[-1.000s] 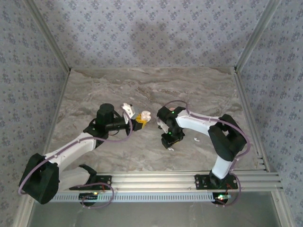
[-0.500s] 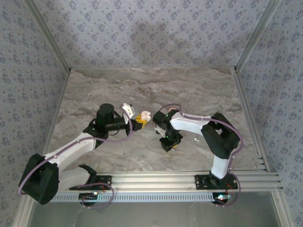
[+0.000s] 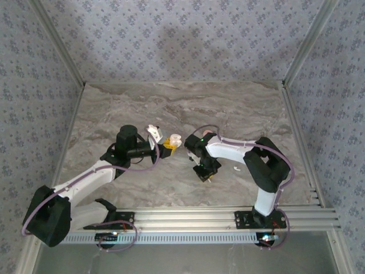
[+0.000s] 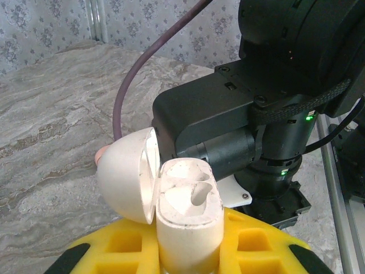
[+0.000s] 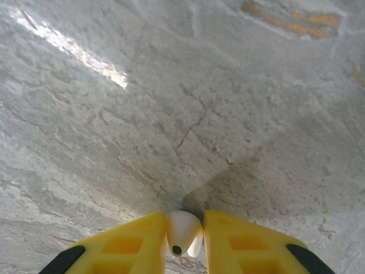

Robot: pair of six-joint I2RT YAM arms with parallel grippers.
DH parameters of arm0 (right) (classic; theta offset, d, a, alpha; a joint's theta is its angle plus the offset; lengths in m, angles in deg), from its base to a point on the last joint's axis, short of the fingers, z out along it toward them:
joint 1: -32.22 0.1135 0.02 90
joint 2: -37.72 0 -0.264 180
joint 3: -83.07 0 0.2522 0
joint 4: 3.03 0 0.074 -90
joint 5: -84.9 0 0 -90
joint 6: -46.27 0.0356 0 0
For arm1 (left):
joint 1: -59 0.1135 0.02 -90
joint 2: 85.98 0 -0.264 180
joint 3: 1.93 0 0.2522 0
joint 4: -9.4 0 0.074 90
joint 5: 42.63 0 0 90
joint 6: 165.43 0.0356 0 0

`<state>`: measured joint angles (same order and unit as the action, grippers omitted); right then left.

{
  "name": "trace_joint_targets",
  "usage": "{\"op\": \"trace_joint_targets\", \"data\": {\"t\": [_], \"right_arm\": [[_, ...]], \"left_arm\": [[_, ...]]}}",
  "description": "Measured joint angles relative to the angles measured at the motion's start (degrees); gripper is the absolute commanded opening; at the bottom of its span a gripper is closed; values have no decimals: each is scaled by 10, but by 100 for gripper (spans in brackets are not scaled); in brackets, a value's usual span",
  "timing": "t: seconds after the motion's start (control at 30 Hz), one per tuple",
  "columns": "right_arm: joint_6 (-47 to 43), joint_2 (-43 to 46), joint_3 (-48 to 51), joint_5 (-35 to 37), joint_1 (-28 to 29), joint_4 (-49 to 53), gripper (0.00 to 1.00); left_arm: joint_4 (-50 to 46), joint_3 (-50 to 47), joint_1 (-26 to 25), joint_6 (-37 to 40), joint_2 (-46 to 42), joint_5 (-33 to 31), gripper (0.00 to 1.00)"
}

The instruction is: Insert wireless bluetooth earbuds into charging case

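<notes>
One earbud (image 5: 182, 227) occupies right end effector (image 5: 183, 235); left end effector (image 4: 188, 257) grips case (image 4: 187, 214).

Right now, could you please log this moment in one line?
left gripper: shut on open white plastic charging case | right gripper: shut on tiny white stem-shaped earbud | not yet inserted

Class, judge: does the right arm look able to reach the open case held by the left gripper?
Probably yes: the case stands open with its sockets uncovered, and the right gripper, pinching an earbud, is close beside it, though aimed at the table.
</notes>
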<state>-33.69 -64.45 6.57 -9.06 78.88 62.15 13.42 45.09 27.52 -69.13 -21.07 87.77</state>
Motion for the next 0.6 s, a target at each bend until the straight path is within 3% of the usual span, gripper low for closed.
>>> {"op": "trace_joint_targets", "data": {"t": [0.33, 0.6], "right_arm": [[49, 65, 46, 17, -5, -44, 21], [108, 147, 85, 17, -34, -163, 21]], "left_arm": [[5, 0, 0, -11, 0, -13, 18], [76, -29, 0, -52, 1, -49, 18]]}}
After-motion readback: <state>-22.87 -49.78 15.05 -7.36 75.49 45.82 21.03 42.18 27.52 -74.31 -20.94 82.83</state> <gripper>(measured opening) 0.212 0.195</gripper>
